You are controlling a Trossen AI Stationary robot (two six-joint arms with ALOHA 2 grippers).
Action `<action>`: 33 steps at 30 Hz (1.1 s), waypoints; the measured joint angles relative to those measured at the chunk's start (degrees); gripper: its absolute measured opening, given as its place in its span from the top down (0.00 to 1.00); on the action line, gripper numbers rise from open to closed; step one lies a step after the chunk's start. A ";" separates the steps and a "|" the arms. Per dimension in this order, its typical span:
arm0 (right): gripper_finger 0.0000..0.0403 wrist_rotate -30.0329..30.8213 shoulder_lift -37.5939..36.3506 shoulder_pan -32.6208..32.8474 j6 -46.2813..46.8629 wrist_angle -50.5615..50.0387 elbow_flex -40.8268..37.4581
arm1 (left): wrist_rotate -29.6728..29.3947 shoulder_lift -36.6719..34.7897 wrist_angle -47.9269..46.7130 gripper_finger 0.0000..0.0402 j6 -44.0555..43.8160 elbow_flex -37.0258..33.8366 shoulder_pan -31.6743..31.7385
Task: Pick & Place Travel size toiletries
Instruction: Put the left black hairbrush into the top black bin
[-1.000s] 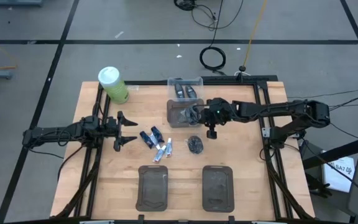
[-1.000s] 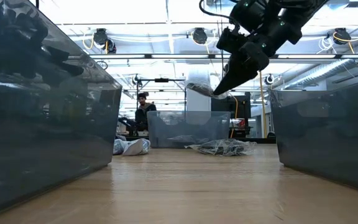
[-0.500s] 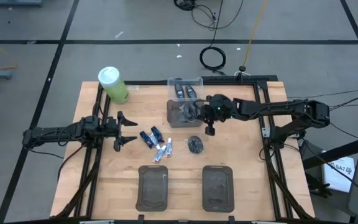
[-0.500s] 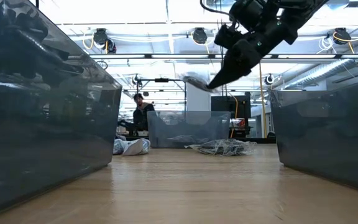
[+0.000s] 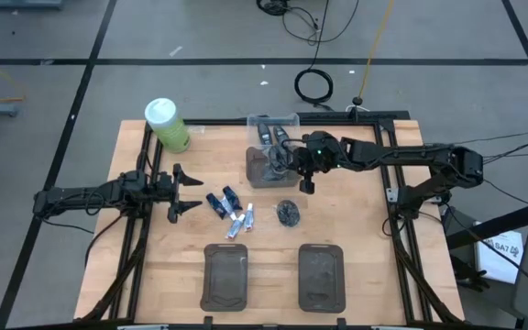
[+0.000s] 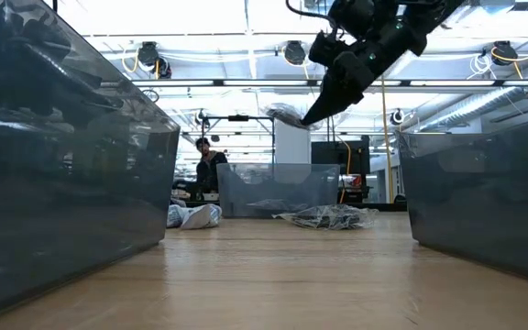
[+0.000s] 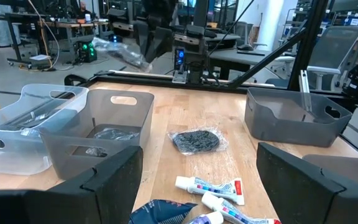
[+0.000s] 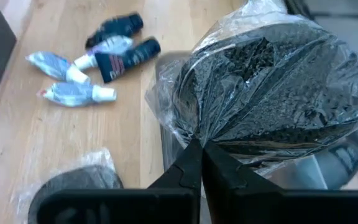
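My right gripper is shut on a round dark pad in a clear wrapper, held in the air over the grey bin; the low view shows the pad high above the table. A second wrapped pad lies flat on the wood. Dark blue mini tubes and white-and-pale-blue tubes lie beside it. My left gripper waits open at the table's left, level, nothing between its fingers. My right gripper pinches the clear wrapper's edge between its two fingertips. The fingers come slanting down from the table's right. The pad is lifted clear and juts out beyond the fingertips, above the grey bin.
A clear bin holding dark items stands behind the grey bin. A big green bottle stands at the far left. Two dark grey trays lie near the front edge. A person sits in the room beyond.
My right gripper has risen and gone toward the table's far edge and a little left, carrying the wrapped pad farther over the grey bin. It has stayed shut on the wrapper.
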 joint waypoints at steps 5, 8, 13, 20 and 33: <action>1.00 0.00 3.49 -0.25 -0.30 -1.98 0.97 | 0.02 0.00 0.01 0.24 0.00 -0.02 -0.01; 1.00 0.00 5.24 -0.25 -0.87 -1.60 0.93 | 0.00 0.00 0.02 0.24 0.00 -0.01 -0.01; 1.00 0.12 6.21 -0.40 -1.29 -2.22 0.93 | 0.01 0.01 0.00 0.24 0.00 0.00 0.00; 1.00 0.20 6.12 -1.81 -0.61 -2.42 0.96 | 0.01 -0.01 0.02 0.24 0.00 0.00 0.00; 1.00 0.22 6.14 -2.53 -0.15 -0.92 -3.28 | 0.02 0.01 0.00 0.24 0.00 -0.02 0.00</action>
